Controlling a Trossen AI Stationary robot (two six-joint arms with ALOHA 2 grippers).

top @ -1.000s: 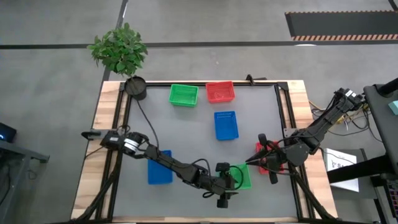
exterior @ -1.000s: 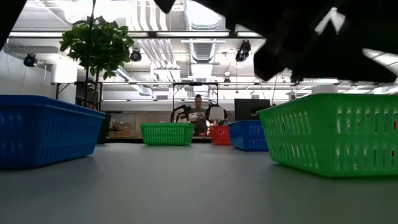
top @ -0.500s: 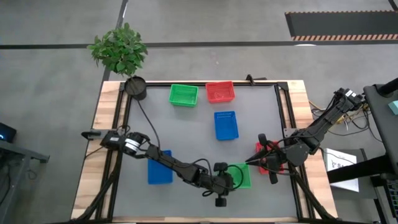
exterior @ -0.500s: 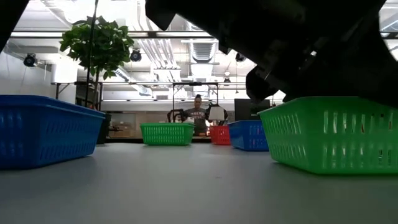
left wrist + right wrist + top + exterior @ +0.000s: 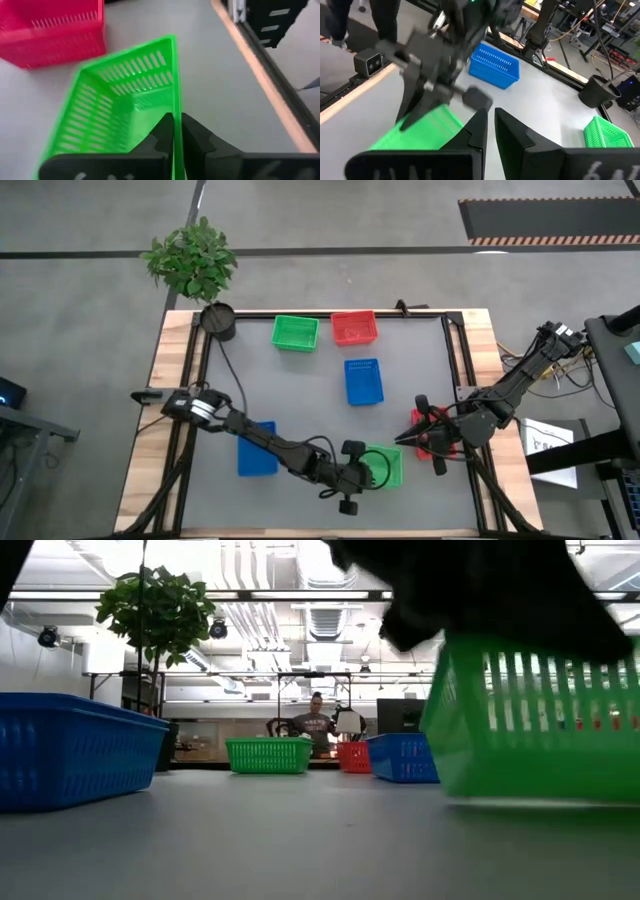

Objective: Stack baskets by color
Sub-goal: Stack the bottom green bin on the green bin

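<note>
My left gripper (image 5: 360, 473) reaches in from the left and is shut on a green basket (image 5: 386, 465) near the table's front edge. In the low view this basket (image 5: 530, 720) is raised and tipped; whether any part still touches the table I cannot tell. Just right of it a red basket (image 5: 50, 35) rests with its bottom on the table. My right gripper (image 5: 420, 432) hangs over that red basket (image 5: 428, 448), shut (image 5: 490, 115), with nothing between its fingers. My left gripper has the rim of the green basket's wall that faces the table's near edge (image 5: 174, 107), at its left end. One finger is inside the basket and one outside. The fingers slant down from the table's left and lie along the wall. The basket is tilted in the hold.
One blue basket (image 5: 257, 448) lies under my left arm and another (image 5: 363, 380) at mid-table. A green basket (image 5: 295, 332) and a red one (image 5: 354, 327) stand at the far edge, beside a black plant pot (image 5: 218, 320). A person (image 5: 317, 722) sits far behind the table.
My left gripper has come down on the green basket's near wall, taken hold, and drawn slightly toward the table's left and up. The basket has risen from flat on the table and now sits tipped.
</note>
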